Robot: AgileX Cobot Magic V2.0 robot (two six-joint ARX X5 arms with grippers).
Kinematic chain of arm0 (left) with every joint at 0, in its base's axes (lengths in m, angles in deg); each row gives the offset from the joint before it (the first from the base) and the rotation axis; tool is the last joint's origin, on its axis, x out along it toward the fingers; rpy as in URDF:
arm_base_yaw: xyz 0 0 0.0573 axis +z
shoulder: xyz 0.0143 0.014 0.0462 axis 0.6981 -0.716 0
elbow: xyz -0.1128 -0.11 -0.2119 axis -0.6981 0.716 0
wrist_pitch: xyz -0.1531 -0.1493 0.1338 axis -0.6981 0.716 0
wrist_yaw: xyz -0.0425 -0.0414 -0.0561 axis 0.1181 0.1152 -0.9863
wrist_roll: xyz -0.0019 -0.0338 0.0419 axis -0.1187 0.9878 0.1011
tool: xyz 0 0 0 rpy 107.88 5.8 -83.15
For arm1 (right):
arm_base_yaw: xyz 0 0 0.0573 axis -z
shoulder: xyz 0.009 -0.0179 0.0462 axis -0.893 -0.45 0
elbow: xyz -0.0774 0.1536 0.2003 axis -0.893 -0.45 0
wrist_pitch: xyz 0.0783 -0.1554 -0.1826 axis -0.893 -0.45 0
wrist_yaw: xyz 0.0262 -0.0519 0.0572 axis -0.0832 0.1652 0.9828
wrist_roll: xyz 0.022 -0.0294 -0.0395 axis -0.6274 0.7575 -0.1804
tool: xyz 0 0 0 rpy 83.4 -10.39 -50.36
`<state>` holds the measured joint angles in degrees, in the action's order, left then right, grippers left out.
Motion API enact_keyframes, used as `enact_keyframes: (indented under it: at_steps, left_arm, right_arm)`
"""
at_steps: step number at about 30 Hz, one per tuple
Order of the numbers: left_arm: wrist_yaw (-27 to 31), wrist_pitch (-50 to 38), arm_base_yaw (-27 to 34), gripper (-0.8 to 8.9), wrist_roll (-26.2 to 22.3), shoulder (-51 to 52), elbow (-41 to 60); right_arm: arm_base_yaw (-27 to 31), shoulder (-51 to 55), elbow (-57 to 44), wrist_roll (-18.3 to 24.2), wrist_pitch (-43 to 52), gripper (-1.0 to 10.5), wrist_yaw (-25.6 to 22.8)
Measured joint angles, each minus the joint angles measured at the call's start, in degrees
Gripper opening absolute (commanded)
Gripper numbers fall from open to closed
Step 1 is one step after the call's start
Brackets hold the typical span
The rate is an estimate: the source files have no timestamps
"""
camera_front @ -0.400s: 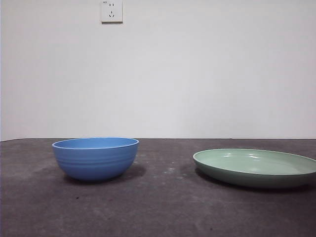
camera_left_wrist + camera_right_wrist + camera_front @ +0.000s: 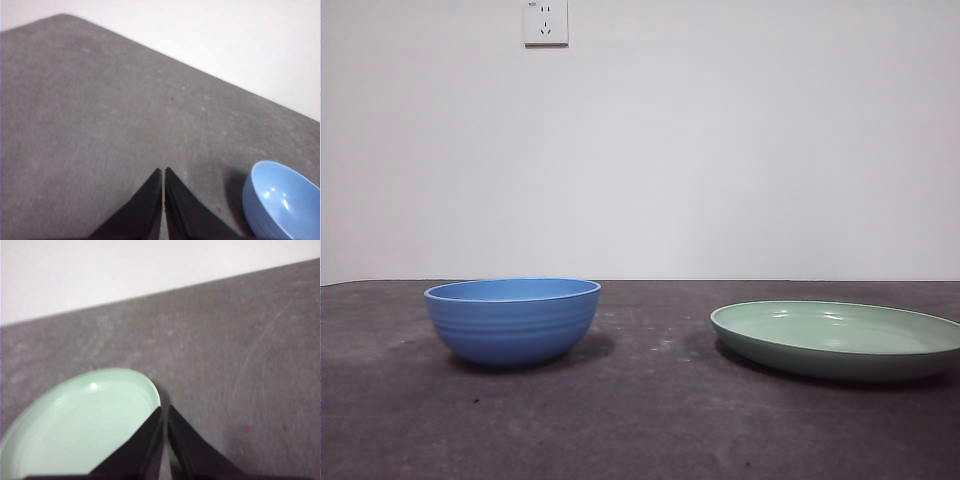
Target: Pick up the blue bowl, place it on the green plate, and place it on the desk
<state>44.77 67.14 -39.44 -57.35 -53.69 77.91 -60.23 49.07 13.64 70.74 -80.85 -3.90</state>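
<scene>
The blue bowl [image 2: 512, 320] stands upright and empty on the desk [image 2: 640, 420] at the left. The green plate [image 2: 837, 338] lies flat on the desk at the right, apart from the bowl. Neither arm shows in the front view. My left gripper [image 2: 163, 172] is shut and empty above the desk, with the bowl [image 2: 282, 202] off to one side of it. My right gripper [image 2: 164, 411] is shut and empty above the desk, short of the plate [image 2: 80, 422].
A white wall stands behind the desk's far edge, with a white socket [image 2: 546, 22] high on it. Bare desk [image 2: 100, 125] lies between the bowl and the plate and in front of both.
</scene>
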Motion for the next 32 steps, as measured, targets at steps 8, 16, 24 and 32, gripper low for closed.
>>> enact_keyframes:
  at_steps: [8,16,24,32]
  left_arm:
    - [0.0,1.44,-0.02,0.1,1.05,-1.88,-8.68]
    - [-6.45,8.11,-0.02,0.1,-0.85,-10.45,-20.02]
    - [-17.44,17.4,-0.22,0.1,-7.41,-23.28,-31.3]
    - [-22.56,26.49,-6.29,0.1,-13.46,-33.64,-40.33]
  right_arm:
    - [0.0,0.0,7.96,-0.44,-1.31,0.1,0.0]
    - [0.0,-5.75,19.23,-0.37,-8.41,0.1,0.28]
    - [0.0,-18.58,30.32,3.34,-18.49,0.1,7.93]
    - [-0.81,-30.84,39.71,9.29,-30.38,0.1,15.98]
